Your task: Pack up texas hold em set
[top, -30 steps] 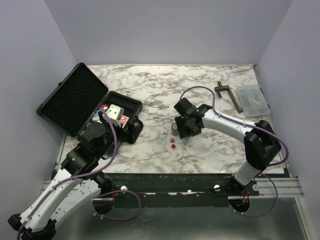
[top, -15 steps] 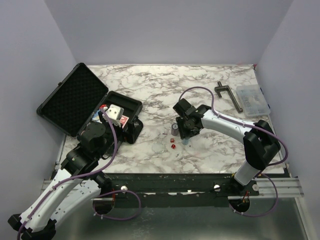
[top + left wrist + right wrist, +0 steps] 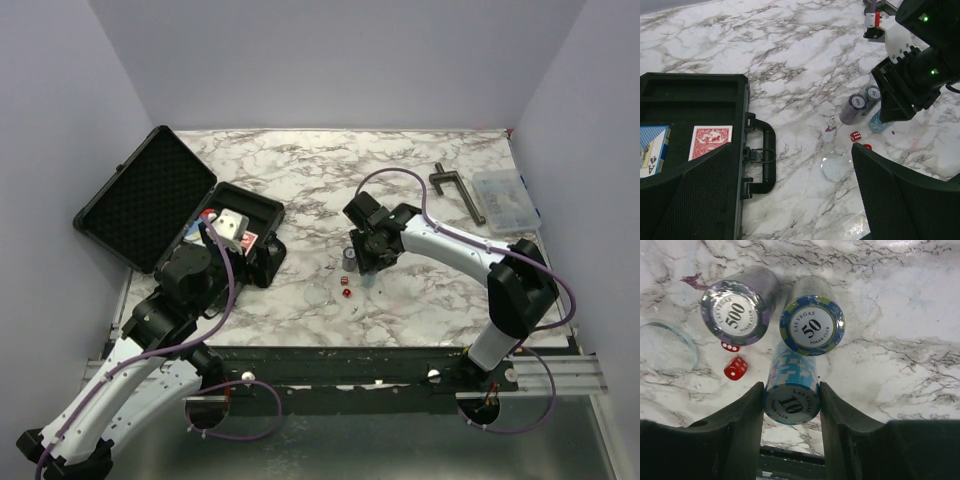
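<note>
One chip stack (image 3: 790, 370), marked 10, is sitting R of the case (image 3: 245, 212), apart from it, axis pointing up along the fingers. R gripper (image 3: 791, 390) is pinching its sides. L gripper (image 3: 792, 150), spread wide, is hovering at the case's handle edge. Carry is prob. running leftward.

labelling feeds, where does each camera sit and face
Top: above, behind the left arm and right arm, looking down on the table; both show.
Left wrist: on the left arm, facing the case and red dice; open left gripper frames it.
Right wrist: looking down; right gripper clamps the 10 chip stack.
Both wrist views share the red dice.
</note>
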Motion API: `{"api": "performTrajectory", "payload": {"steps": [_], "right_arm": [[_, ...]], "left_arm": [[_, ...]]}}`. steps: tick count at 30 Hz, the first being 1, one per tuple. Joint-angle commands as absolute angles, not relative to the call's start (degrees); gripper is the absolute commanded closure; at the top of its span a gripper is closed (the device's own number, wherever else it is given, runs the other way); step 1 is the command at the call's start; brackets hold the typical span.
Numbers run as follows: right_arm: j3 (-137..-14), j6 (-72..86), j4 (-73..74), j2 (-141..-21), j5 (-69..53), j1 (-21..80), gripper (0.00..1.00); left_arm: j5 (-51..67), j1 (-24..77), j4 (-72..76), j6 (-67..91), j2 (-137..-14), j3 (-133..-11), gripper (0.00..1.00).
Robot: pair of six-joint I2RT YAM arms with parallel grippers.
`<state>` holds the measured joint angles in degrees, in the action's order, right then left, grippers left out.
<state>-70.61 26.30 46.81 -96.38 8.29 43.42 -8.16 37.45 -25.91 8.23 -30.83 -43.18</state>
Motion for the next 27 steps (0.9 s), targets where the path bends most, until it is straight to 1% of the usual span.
{"api": "performTrajectory", "payload": {"steps": [1, 9, 10, 12, 14, 20, 27], "right_arm": [[-74.1, 24.7, 49.1, -93.4, 6.9, 44.0, 0.99], [-73.1, 22.6, 47.8, -87.4, -1.0, 44.0, 0.99], [-73.0, 22.2, 47.5, -86.5, -2.5, 44.0, 0.99], [-72.4, 21.8, 46.6, -84.7, -4.9, 44.0, 1.00], [-71.8, 21.4, 45.8, -83.0, -7.4, 44.0, 0.99], [-69.2, 21.7, 42.2, -77.9, -15.1, 44.0, 0.99], [-67.0, 22.2, 39.1, -75.4, -20.7, 44.0, 0.99]], "left_arm": [[-4.0, 37.1, -26.5, 9.1, -31.8, -44.3, 0.01], [-0.4, 37.2, -26.4, 8.7, -30.9, -44.3, 0.01], [1.3, 37.2, -26.2, 8.5, -30.8, -44.2, 0.02], [5.2, 37.2, -25.9, 8.0, -30.4, -44.3, 0.06], [8.5, 37.2, -24.9, 7.5, -29.4, -43.7, 0.07], [19.3, 37.4, -21.7, 6.4, -25.7, -41.9, 0.05], [34.0, 38.8, -18.6, 6.6, -28.2, -40.3, 0.05]]}}
